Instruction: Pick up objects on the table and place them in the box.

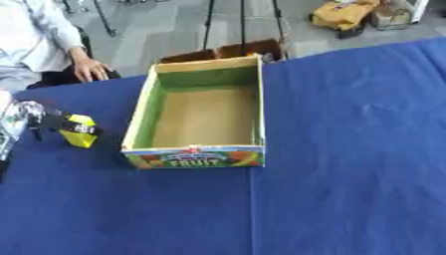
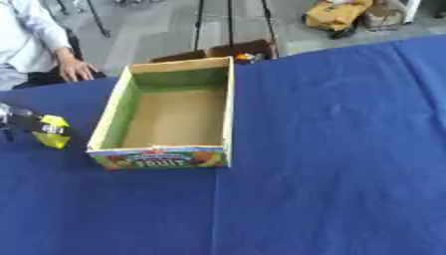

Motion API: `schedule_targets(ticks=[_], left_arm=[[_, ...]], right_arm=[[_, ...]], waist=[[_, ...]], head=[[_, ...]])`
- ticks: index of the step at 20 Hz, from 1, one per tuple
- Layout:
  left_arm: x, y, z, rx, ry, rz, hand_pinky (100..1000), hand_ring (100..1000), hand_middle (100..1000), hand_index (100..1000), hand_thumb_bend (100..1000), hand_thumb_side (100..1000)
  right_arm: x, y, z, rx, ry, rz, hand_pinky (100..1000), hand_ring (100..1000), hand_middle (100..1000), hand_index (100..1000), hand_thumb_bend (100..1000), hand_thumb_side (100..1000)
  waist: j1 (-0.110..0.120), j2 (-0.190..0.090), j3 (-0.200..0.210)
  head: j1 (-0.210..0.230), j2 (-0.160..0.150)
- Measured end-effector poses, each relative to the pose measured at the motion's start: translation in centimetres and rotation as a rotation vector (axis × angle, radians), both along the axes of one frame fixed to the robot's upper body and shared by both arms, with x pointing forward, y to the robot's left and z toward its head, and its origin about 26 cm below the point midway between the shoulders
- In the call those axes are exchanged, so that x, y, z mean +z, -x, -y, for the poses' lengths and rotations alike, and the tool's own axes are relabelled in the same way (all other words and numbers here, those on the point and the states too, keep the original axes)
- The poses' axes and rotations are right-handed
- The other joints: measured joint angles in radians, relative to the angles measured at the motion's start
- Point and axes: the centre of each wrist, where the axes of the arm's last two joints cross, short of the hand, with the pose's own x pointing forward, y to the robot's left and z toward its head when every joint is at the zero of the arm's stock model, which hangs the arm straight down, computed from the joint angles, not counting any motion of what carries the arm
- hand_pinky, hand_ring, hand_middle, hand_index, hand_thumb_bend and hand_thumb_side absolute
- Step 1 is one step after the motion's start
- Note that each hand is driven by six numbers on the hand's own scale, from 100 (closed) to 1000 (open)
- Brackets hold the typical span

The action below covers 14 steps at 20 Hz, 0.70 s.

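An open cardboard box (image 1: 139,119) with green inner walls and a "FRUIT" label on its front stands on the blue tablecloth, left of the middle. Its brown floor shows nothing inside. My left hand (image 1: 33,122) comes in at the left edge, a short way left of the box. Its dark fingers are open beside a small yellow object (image 1: 82,133) with a black band, which rests on the cloth. The right eye view shows the same yellow object (image 2: 53,132) near its left edge. My right hand shows in neither view.
Behind the fruit box, brown cartons sit on the floor past the table's far edge. The blue cloth (image 1: 348,149) spreads wide to the right and front of the box. Stand legs and a yellow bag (image 1: 344,14) are on the floor beyond.
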Motion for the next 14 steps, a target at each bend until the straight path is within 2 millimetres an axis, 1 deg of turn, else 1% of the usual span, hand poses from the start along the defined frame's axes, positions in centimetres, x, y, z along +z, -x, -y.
schedule_targets(ticks=[1, 3, 4, 5, 6, 8, 9, 10, 11, 12, 13, 14], left_arm=[[0.00, 0.00, 0.01, 0.003, -0.001, 0.000, 736, 897, 850, 1000, 412, 819], [0.00, 0.00, 0.02, 0.012, -0.004, 0.000, 727, 887, 841, 1000, 345, 783], [0.00, 0.00, 0.02, 0.017, -0.007, -0.001, 723, 883, 838, 1000, 326, 769], [0.00, 0.00, 0.02, 0.022, -0.009, -0.001, 704, 866, 835, 1000, 278, 731], [0.00, -0.01, 0.02, 0.027, -0.014, -0.001, 694, 854, 837, 1000, 265, 714], [-0.06, -0.02, -0.02, 0.036, -0.021, -0.004, 685, 847, 857, 1000, 272, 709], [-0.15, -0.03, -0.07, 0.041, -0.023, -0.008, 676, 840, 855, 1000, 242, 695], [-0.20, -0.04, -0.11, 0.045, -0.025, -0.010, 671, 835, 851, 1000, 234, 693], [-0.27, -0.05, -0.15, 0.048, -0.026, -0.012, 659, 825, 832, 1000, 194, 684], [-0.29, -0.05, -0.18, 0.050, -0.027, -0.012, 657, 823, 827, 1000, 185, 686], [-0.28, -0.05, -0.20, 0.053, -0.026, -0.011, 651, 817, 813, 1000, 158, 694], [-0.28, -0.04, -0.22, 0.056, -0.025, -0.011, 649, 814, 809, 1000, 156, 694]], right_arm=[[0.00, 0.00, 0.00, 0.000, 0.000, 0.001, 602, 563, 581, 658, 100, 663], [0.03, 0.02, 0.04, 0.000, -0.001, 0.003, 603, 563, 581, 658, 100, 667], [0.04, 0.02, 0.05, -0.001, -0.001, 0.003, 603, 563, 580, 658, 100, 667], [0.04, 0.03, 0.06, -0.001, -0.001, 0.004, 603, 563, 580, 658, 100, 667], [0.06, 0.04, 0.08, -0.001, -0.002, 0.005, 603, 563, 580, 658, 100, 667], [0.06, 0.04, 0.09, -0.001, -0.002, 0.006, 603, 564, 580, 658, 100, 666], [0.05, 0.04, 0.08, -0.001, -0.003, 0.006, 603, 563, 579, 658, 100, 666], [0.04, 0.04, 0.08, -0.001, -0.003, 0.006, 603, 563, 579, 658, 100, 666], [0.04, 0.04, 0.08, 0.000, -0.004, 0.007, 603, 563, 579, 658, 100, 665], [0.04, 0.04, 0.08, 0.000, -0.004, 0.007, 603, 564, 579, 658, 100, 665], [0.03, 0.04, 0.08, 0.001, -0.004, 0.007, 604, 564, 579, 658, 100, 665], [0.01, 0.03, 0.08, 0.001, -0.006, 0.007, 604, 564, 579, 658, 100, 665]], waist=[[0.000, 0.000, 0.000], [0.000, 0.000, -0.003], [0.000, 0.000, -0.003], [0.001, 0.000, -0.003], [0.001, 0.000, -0.003], [0.003, 0.000, -0.003], [0.003, 0.000, -0.003], [0.003, 0.000, -0.002], [0.003, 0.000, -0.002], [0.003, 0.000, -0.001], [0.003, 0.000, -0.001], [0.003, 0.000, -0.001]], head=[[0.000, 0.000], [0.001, 0.000], [0.001, 0.000], [0.002, 0.000], [0.002, 0.000], [0.002, 0.000], [0.002, 0.000], [0.002, 0.000], [0.002, 0.000], [0.002, 0.000], [0.002, 0.000], [0.002, -0.001]])
